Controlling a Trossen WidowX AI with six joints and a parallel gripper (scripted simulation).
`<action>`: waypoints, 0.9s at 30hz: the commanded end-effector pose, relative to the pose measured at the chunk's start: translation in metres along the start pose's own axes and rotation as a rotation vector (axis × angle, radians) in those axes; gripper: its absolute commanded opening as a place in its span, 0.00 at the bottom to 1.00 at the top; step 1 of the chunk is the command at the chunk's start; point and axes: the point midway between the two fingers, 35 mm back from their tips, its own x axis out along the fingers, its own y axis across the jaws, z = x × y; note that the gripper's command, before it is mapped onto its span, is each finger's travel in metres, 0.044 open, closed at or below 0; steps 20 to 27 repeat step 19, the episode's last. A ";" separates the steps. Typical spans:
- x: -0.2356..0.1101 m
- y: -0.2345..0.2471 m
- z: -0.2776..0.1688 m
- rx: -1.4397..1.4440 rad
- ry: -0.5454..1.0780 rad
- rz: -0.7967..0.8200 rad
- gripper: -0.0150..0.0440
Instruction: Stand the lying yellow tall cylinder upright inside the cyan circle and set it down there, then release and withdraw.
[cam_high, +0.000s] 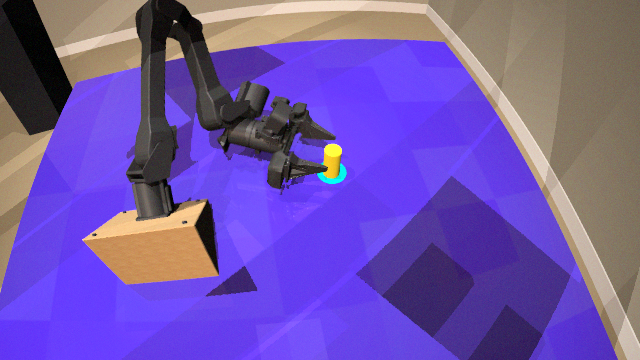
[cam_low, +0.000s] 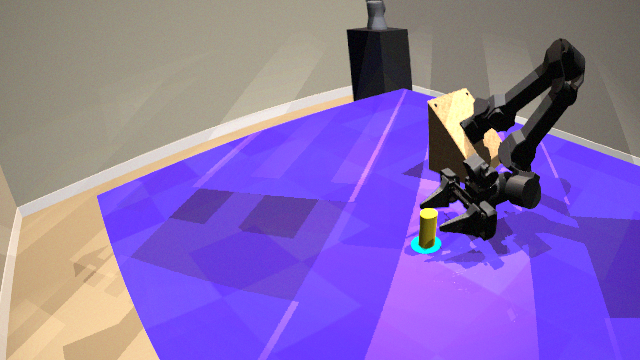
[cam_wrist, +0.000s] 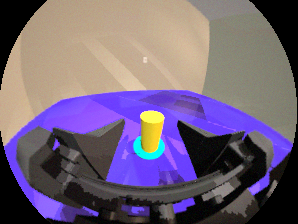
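Note:
The yellow tall cylinder (cam_high: 332, 165) (cam_low: 427, 233) (cam_wrist: 151, 136) stands upright on the cyan circle (cam_high: 343, 174) (cam_low: 415, 245) (cam_wrist: 160, 149). Cyan shows all around its base in the wrist view, and the base looks about central. My gripper (cam_high: 331, 153) (cam_low: 431, 218) (cam_wrist: 151, 122) is open. Its two fingers stand wide apart on either side of the cylinder's upper part, with a gap on both sides in the wrist view. The fingertips are close to the cylinder and above the mat.
The wooden base block (cam_high: 160, 255) (cam_low: 442, 145) carries the arm. A dark pedestal (cam_high: 37, 60) (cam_low: 380, 62) stands outside the blue-violet mat (cam_high: 300, 250) (cam_low: 350, 275). Walls rise beyond the mat.

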 end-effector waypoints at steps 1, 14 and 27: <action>0.001 0.002 0.007 0.006 -0.003 0.000 0.93; -0.002 0.004 0.072 0.004 -0.008 -0.002 0.93; -0.005 0.002 0.089 0.002 -0.012 0.000 0.93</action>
